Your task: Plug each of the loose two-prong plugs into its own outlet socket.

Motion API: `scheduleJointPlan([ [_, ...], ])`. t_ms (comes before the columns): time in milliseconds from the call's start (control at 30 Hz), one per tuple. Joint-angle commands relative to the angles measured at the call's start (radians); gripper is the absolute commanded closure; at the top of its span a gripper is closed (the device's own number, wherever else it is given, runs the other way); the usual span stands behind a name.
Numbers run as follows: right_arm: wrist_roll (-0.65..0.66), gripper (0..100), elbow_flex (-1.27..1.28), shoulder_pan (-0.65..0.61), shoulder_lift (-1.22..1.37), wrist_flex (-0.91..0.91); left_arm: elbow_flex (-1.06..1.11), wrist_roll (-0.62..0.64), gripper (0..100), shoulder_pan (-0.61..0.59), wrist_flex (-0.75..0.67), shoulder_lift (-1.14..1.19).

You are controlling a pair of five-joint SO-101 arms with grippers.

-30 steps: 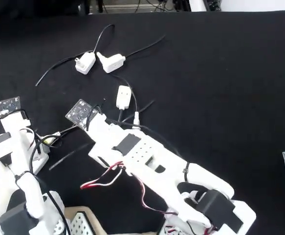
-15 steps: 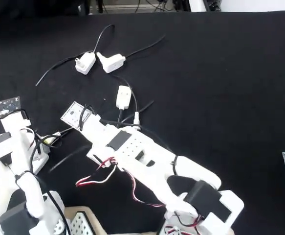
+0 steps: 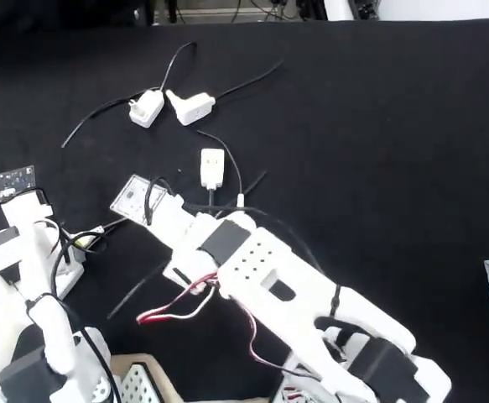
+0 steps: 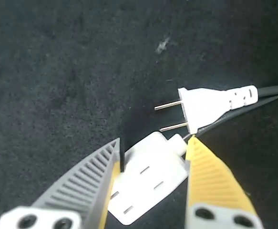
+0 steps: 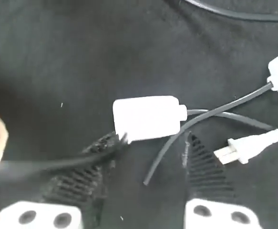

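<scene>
One loose plug (image 4: 203, 104) by the socket (image 4: 148, 176) gripped in L jaws — R jaws open, cord (image 5: 169, 152) between.

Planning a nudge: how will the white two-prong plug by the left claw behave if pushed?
The white plastic two-prong plug looks smaller than the white socket block, so probably light. Its flat body should slide, not roll. Its stiff-looking black cord may swing it aside.

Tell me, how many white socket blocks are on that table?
4. One socket block is held in the left gripper, one lies mid-table just beyond the right gripper, and two sit side by side at the table's far end. More may be hidden under the arms.
</scene>
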Motion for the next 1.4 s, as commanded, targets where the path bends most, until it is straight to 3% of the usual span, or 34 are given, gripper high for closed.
scheduleJointPlan([
  [0, 0.110, 77.8, -0.091, -0.006, -0.031, 0.092, 0.001, 0.002, 78, -0.012, -0.011, -0.023],
  [300, 0.526, 77.5, -0.039, 0.055, -0.030, 0.176, 0.001, 0.002, 78, -0.012, -0.011, -0.023],
  [400, 0.597, 77.3, -0.033, 0.071, -0.030, 0.153, 0.001, 0.002, 78, -0.012, -0.011, -0.023],
  [633, 0.621, 57.0, -0.044, 0.087, 0.065, 0.112, 0.001, 0.002, 78, -0.012, -0.011, -0.023],
  [900, 0.666, 56.7, -0.163, 0.086, 0.321, 0.107, 0.001, 0.000, 78, -0.012, -0.011, -0.023],
  [1367, 0.667, 56.8, -0.186, 0.083, 0.529, -0.114, 0.001, 0.000, 78, -0.012, -0.011, -0.023],
])
